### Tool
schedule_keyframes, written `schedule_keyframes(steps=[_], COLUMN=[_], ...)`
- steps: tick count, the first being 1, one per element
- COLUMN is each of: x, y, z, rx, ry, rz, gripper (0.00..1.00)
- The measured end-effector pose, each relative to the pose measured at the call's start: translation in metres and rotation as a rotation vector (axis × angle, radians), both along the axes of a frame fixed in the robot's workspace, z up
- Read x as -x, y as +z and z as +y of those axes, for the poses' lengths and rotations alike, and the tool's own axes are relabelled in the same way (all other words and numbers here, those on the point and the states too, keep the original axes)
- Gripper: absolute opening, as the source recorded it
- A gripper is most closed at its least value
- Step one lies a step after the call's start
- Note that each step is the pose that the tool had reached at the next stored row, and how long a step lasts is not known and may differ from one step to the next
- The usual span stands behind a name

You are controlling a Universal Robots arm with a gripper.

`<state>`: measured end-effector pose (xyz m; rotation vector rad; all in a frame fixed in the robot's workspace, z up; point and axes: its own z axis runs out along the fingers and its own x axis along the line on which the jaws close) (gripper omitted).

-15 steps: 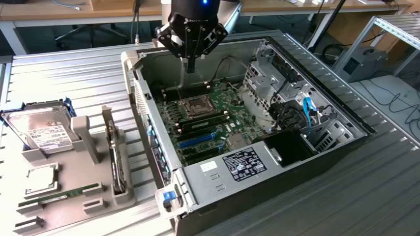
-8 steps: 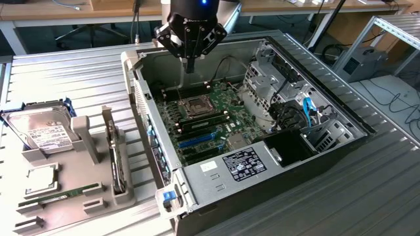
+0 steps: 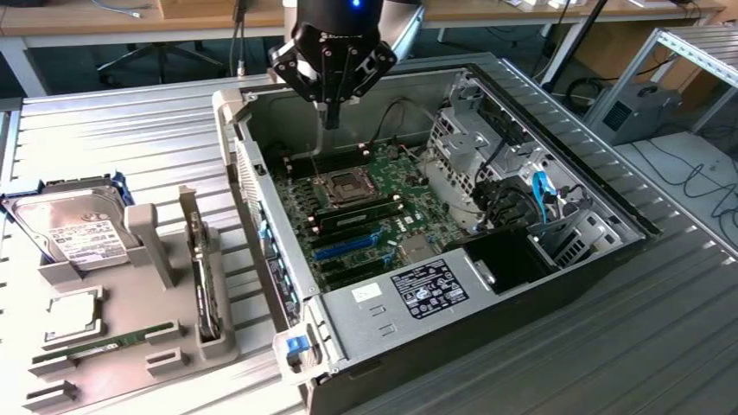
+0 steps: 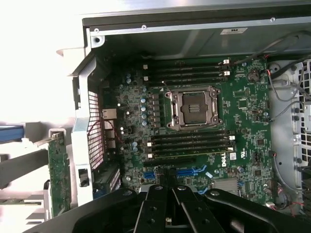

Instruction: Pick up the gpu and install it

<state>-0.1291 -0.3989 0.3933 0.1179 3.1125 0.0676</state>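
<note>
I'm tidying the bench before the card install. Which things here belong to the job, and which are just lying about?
Job: graphics card standing in the holder; shut gripper above the open computer case; motherboard.
Lying about: hard drive; processor chip; memory stick.

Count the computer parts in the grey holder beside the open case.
4. The hard drive at the far end, the processor chip in the middle, the green memory stick at the near end, the gpu on edge along the side nearest the case. None seems hidden.
</note>
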Motion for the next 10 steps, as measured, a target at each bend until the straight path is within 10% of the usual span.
schedule_keyframes(steps=[10], x=[0.0030], y=[0.0000], z=[0.0000], rx=[0.0000], ry=[0.000], rz=[0.0000], gripper=[0.11])
